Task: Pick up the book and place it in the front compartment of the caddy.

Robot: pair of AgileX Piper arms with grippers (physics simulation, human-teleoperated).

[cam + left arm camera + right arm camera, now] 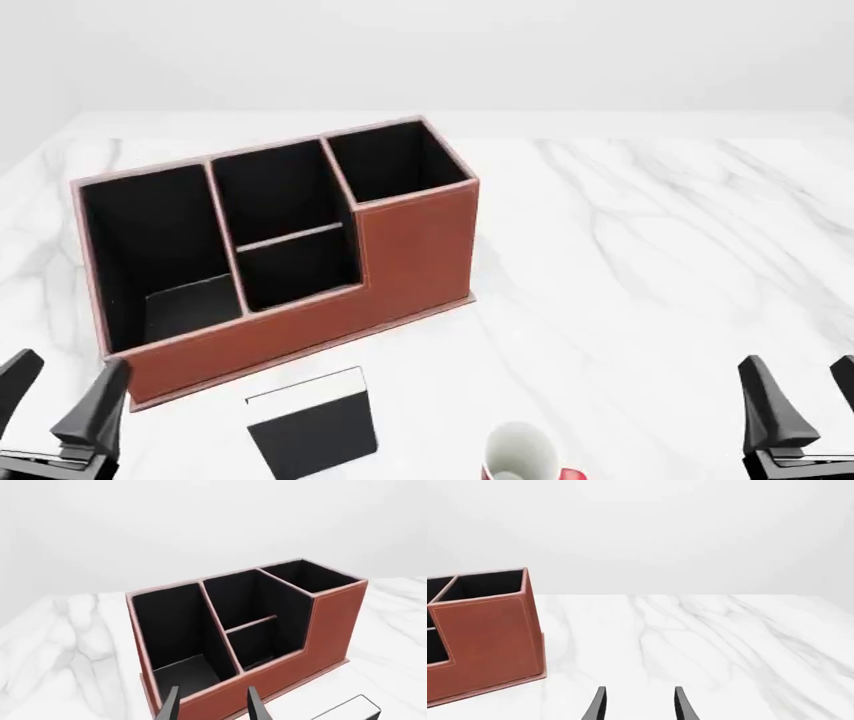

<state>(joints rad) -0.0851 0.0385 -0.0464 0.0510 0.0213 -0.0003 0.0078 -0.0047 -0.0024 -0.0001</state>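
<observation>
The reddish-brown caddy [400,250] with black lining stands at the left of the marble table; it also shows in the left wrist view [333,625] and the right wrist view [487,640]. The small black book [314,425] with a white page edge stands upright just in front of the caddy; its corner shows in the left wrist view [350,709]. My left gripper [60,400] is open and empty at the front left, left of the book. My right gripper [801,400] is open and empty at the front right, far from the book.
A white-and-red mug [523,455] lies at the table's front edge, right of the book. The white marble table [641,260] stretches to the right of the caddy.
</observation>
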